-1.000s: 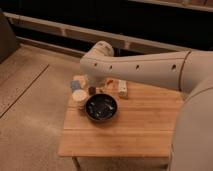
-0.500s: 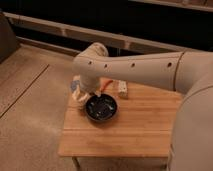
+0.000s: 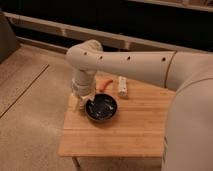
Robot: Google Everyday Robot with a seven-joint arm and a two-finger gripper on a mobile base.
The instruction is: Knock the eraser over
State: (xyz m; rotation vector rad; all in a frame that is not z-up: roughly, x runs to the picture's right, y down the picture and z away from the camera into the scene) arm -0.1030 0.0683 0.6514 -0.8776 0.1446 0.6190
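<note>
Gripper [image 3: 79, 100] hung at the table's [image 3: 130, 137] left edge, mid-frame, just beside the dark bowl [image 3: 101, 108], its grasp impossible to tell, bare wood spreading toward the lower right.

The tool [image 3: 80, 99] is seen well above the wooden worktop's [image 3: 131, 134] left rear corner. A dark bowl [image 3: 101, 108] is set just beside it. An orange item [image 3: 105, 82] and a white oblong object [image 3: 122, 86] are placed near, beyond the bowl.
</note>
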